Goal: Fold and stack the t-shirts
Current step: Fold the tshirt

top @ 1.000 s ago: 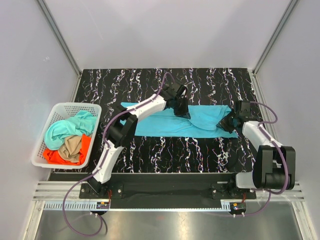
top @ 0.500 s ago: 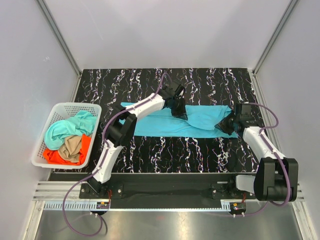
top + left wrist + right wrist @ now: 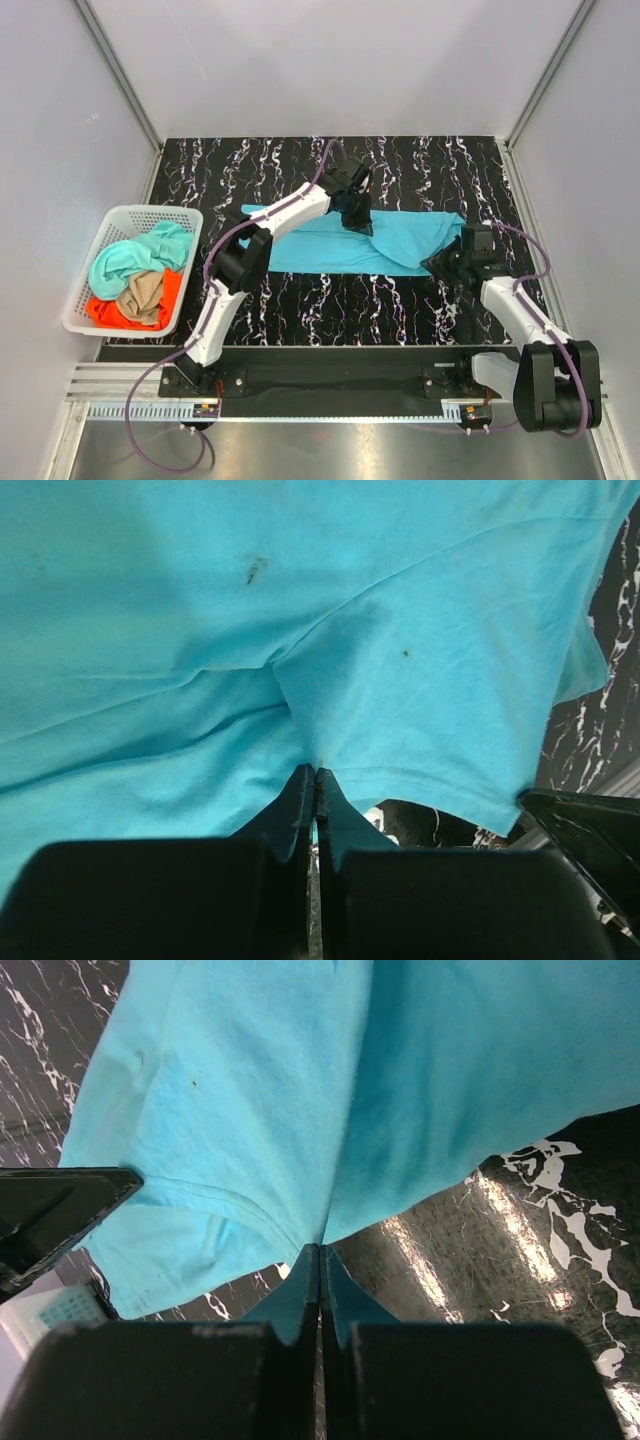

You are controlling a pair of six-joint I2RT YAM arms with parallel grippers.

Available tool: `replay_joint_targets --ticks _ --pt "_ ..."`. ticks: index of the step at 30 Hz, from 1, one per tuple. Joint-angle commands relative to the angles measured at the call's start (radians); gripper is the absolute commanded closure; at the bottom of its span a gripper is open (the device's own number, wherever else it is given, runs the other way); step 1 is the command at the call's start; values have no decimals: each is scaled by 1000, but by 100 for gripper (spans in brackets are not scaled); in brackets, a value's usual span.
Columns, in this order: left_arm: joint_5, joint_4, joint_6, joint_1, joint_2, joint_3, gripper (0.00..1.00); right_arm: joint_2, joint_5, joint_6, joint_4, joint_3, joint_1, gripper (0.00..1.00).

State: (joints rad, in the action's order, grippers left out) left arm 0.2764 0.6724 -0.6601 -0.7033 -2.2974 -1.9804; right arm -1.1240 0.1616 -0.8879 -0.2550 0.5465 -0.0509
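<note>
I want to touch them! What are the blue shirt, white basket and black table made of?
The bright cyan t-shirt looks like soft matte cloth: it creases and has a stitched hem. The white lattice basket seems stiff plastic, with regular holes. The black white-veined table top is glossy, reflecting light; real stone or printed sheet, I cannot tell.

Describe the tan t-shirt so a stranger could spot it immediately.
Find the white lattice basket at the left edge of the black marbled table. The tan t-shirt is crumpled inside, the only dull beige cloth between a mint-teal t-shirt and an orange-red t-shirt.
</note>
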Motion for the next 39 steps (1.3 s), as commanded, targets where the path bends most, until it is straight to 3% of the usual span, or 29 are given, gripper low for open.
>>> replay_joint_targets --ticks 1,11,12,13,16,17,18,21,24,28,32,39 --pt "-42 30 33 2 -19 -52 100 52 -71 -46 54 -10 -23 100" --pt "-62 29 39 2 -46 -34 96 21 -100 -51 97 -54 -38 100" --pt "-65 33 42 2 -50 -35 94 9 -99 -51 103 -57 -40 100" --pt "-69 35 45 2 -50 -35 85 0 -97 -46 106 -54 -40 100" --pt "-82 58 63 2 -47 -44 71 -29 -123 18 42 24 -40 79" --pt "-86 70 74 2 -28 -43 64 -36 -144 38 -37 61 -40 65" --pt "-89 79 83 2 -17 -44 59 -57 -158 58 -73 137 -38 59" --pt "-118 104 106 10 42 -44 48 -141 -257 157 -174 295 -21 51" --pt "-144 107 126 34 90 -29 44 -241 -255 222 -176 397 28 50" --pt "-129 90 142 74 93 -9 43 -370 -102 329 -92 461 172 52" --pt "-128 53 143 132 90 49 44 -494 -37 417 -32 542 207 53" --pt "-86 -14 152 271 72 98 43 -664 47 425 68 607 249 56"
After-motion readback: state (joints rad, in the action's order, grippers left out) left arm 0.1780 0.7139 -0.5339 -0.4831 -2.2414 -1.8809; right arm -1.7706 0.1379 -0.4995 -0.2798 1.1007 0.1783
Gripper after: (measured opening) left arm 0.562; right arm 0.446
